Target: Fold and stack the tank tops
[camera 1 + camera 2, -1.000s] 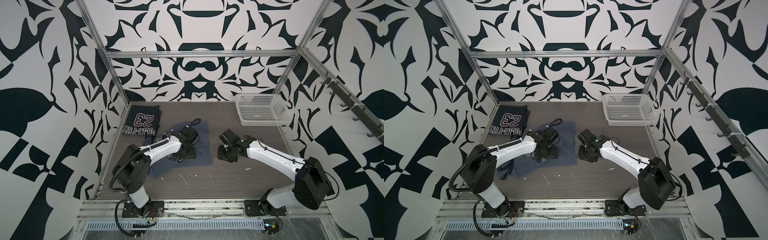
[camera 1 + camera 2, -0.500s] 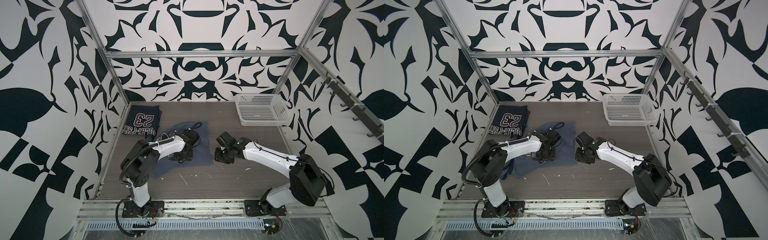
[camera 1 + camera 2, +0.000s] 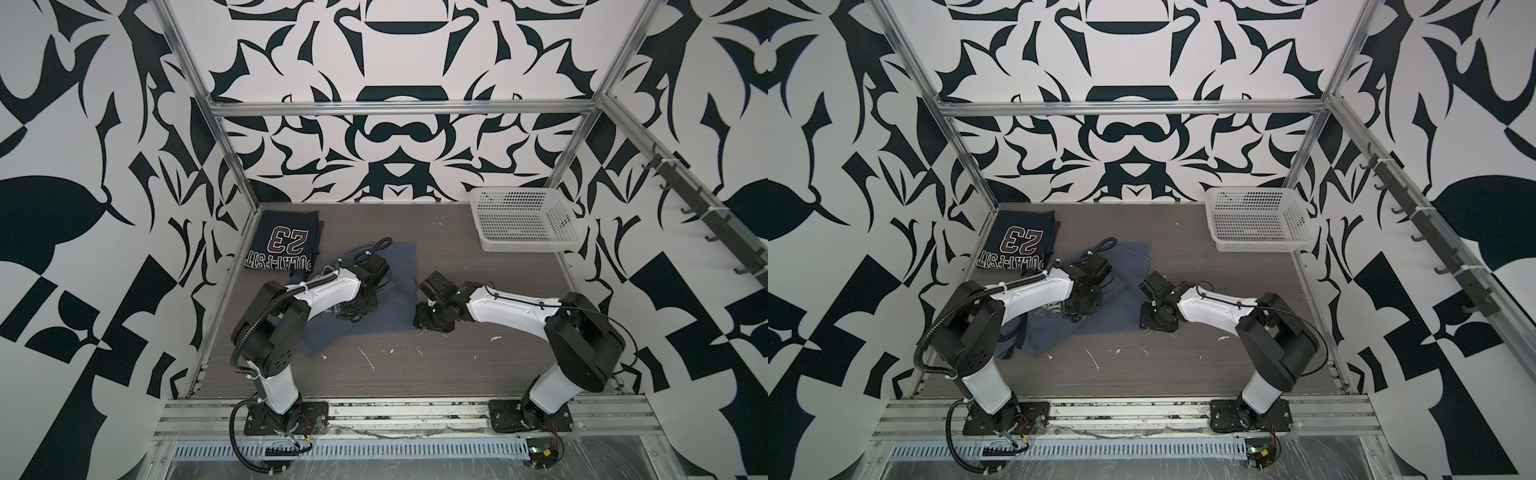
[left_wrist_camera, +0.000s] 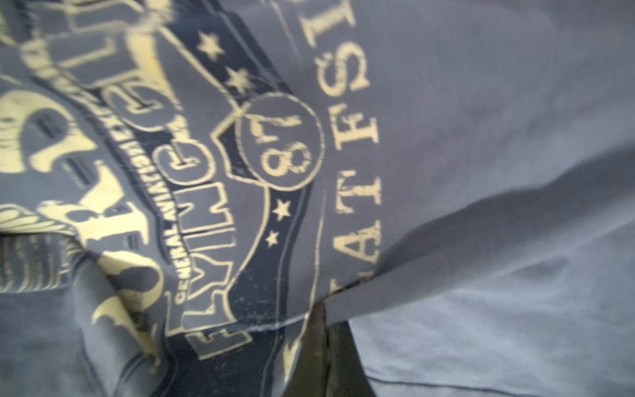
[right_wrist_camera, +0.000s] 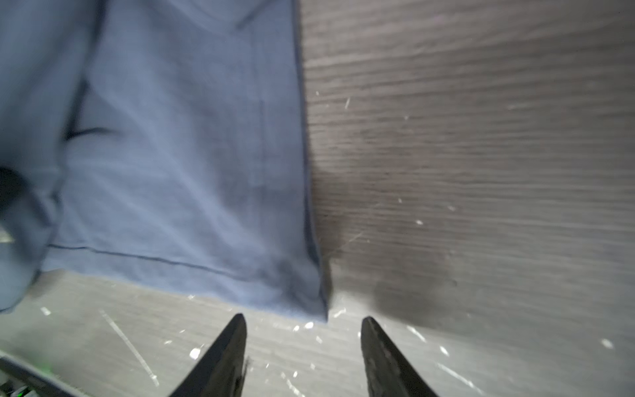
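Note:
The dark navy tank top (image 3: 286,245) (image 3: 1017,245) with the "23" print lies folded at the back left. Partly spread in the middle is the slate-blue tank top (image 3: 399,291) (image 3: 1121,299), its printed side (image 4: 275,144) filling the left wrist view. My left gripper (image 3: 353,318) (image 3: 1074,318) (image 4: 324,316) is shut, pinching a fold of this slate-blue tank top near the print. My right gripper (image 3: 419,323) (image 3: 1144,325) (image 5: 302,319) stands open low over the table. The shirt's near right corner (image 5: 309,299) lies just ahead of its fingertips (image 5: 237,326), not between them.
A white perforated basket (image 3: 523,224) (image 3: 1258,224) stands at the back right. White flecks (image 3: 365,357) dot the grey wood-grain table (image 3: 478,361) in front of the shirt. A rail of dark hooks (image 3: 706,216) runs along the right wall.
My left gripper is still at the slate-blue fabric, in about the same place. My right gripper has opened wider and shifted slightly towards the shirt's corner.

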`<state>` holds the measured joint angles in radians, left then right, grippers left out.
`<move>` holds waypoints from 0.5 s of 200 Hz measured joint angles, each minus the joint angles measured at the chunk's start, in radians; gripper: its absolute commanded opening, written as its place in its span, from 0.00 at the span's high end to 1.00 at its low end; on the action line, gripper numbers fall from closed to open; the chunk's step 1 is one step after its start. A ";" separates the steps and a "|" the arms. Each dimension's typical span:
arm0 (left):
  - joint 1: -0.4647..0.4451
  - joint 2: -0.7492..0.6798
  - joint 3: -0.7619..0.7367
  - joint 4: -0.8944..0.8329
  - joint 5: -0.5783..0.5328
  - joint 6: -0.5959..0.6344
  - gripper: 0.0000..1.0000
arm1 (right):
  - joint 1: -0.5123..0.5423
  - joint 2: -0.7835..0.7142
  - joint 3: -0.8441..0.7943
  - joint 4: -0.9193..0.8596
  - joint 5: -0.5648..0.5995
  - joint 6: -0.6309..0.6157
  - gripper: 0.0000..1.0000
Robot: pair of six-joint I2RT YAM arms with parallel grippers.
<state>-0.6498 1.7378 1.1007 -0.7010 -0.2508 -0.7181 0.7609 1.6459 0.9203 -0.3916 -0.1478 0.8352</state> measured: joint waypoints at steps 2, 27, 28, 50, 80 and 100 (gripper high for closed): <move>0.002 -0.001 0.000 0.000 0.001 0.000 0.99 | 0.000 0.003 0.000 0.002 -0.001 0.000 0.42; 0.010 -0.002 -0.003 0.008 0.008 -0.002 0.99 | 0.006 0.027 0.003 0.031 -0.006 0.000 0.44; 0.010 -0.002 -0.003 0.008 0.008 -0.002 0.99 | 0.006 0.028 0.004 0.031 -0.006 0.001 0.45; 0.010 -0.002 -0.011 0.016 0.015 -0.008 1.00 | 0.016 0.043 0.008 0.073 -0.016 0.013 0.49; 0.009 0.024 -0.014 0.031 0.049 -0.008 1.00 | 0.035 0.074 0.015 0.155 -0.047 0.036 0.53; 0.005 0.043 -0.015 0.037 0.057 -0.010 1.00 | 0.043 0.101 0.030 0.194 -0.066 0.047 0.64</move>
<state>-0.6449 1.7809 1.0855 -0.6636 -0.1940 -0.7277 0.8043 1.7466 0.9504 -0.1978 -0.2142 0.8822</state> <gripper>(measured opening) 0.047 0.414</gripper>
